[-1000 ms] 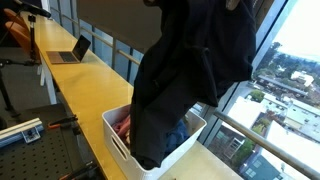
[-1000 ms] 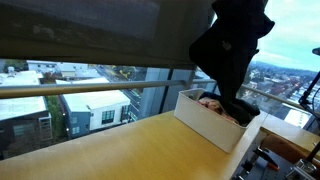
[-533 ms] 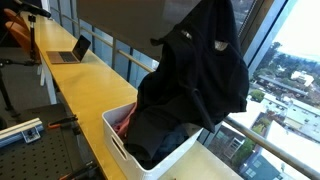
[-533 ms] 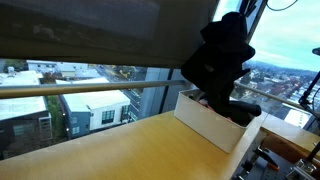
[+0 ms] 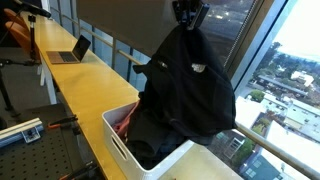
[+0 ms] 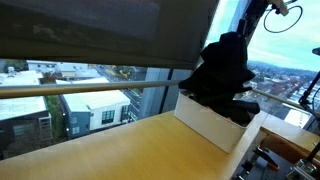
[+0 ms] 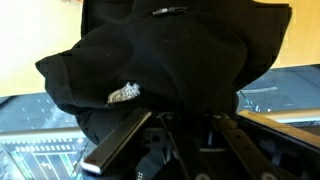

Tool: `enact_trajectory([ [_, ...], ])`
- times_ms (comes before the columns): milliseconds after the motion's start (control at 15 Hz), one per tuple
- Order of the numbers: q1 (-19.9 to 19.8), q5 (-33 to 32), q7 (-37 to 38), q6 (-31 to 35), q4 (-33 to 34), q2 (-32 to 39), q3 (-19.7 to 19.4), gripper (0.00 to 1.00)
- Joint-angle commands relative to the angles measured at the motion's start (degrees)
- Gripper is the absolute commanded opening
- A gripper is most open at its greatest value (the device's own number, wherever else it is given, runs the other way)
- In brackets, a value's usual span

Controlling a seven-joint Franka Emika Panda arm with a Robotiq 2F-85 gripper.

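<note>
The white bin (image 5: 118,148) stands on the wooden counter (image 5: 75,95). It contains a reddish item (image 5: 122,126) and the lower folds of the black garment (image 5: 185,90). The gripper (image 5: 187,16) points straight down above the bin, its fingers pinching the garment's top. The garment hangs bunched, with a small white label (image 7: 125,92) showing.

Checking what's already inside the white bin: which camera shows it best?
Best is an exterior view where the white bin shows its open top and a reddish item inside. In an exterior view only its side wall and rim show. Wrist view: the black garment fills it, no bin.
</note>
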Motion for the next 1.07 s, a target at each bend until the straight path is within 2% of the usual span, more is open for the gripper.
enact_trajectory([
  [0,-1.4,0.1,3.3,4.8,-14.2,-8.1,2.0,0.03],
  [333,-1.9,1.2,5.6,12.0,-30.9,-14.5,2.5,0.03],
  [600,-1.4,0.6,7.5,26.1,-45.5,-17.1,3.4,0.03],
  [800,-2.0,-3.9,11.7,39.9,-55.7,-18.1,4.6,0.03],
  [1000,-4.5,-16.8,21.3,51.8,-59.6,-15.7,5.6,0.03],
])
